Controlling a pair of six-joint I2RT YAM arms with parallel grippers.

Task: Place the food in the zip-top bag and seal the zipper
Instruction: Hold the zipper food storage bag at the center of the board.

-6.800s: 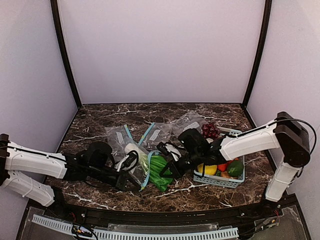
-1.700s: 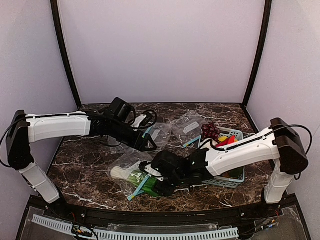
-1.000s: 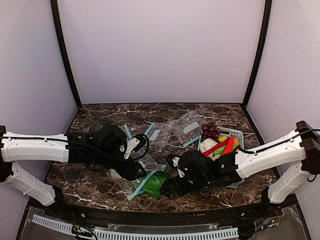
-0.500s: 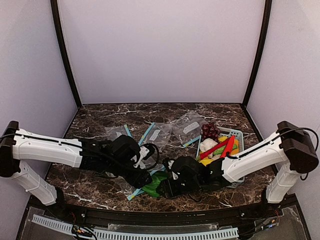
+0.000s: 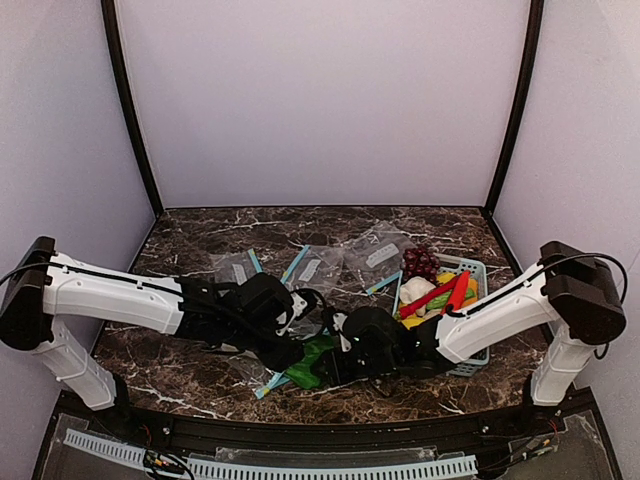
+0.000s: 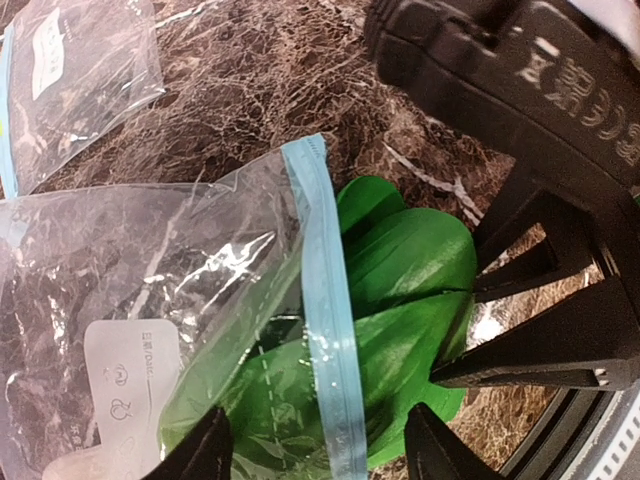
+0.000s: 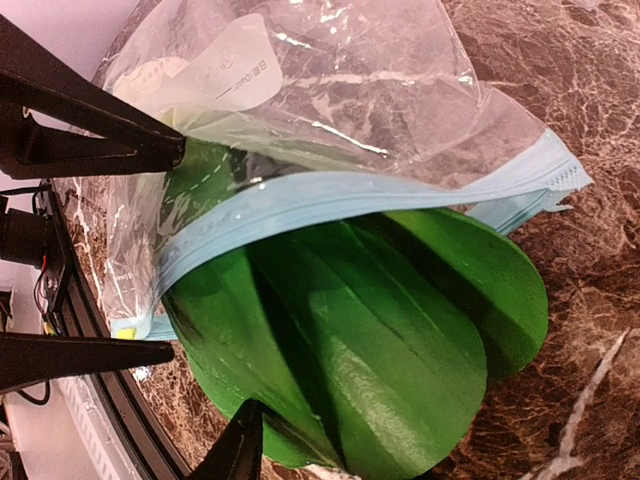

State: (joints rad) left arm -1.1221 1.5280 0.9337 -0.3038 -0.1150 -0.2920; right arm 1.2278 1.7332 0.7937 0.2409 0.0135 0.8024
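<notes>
I judge this the loading step: the leafy vegetable [image 7: 400, 320] lies half inside the zip-top bag [image 7: 330, 90] near the front edge of the surface [image 5: 200, 240], with its leaves past the zipper [image 6: 325, 300]. My left pincer [image 6: 320, 455] stands open over the mouth. My right pincer [image 6: 455, 333] brackets the leaves, and I cannot tell whether it grips. Next, I reckon, push deeper.

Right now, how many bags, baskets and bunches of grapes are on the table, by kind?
Large zip-top bag: 1
Smaller clear bags: 3
Basket: 1
Grape bunch: 1
Total: 6
</notes>
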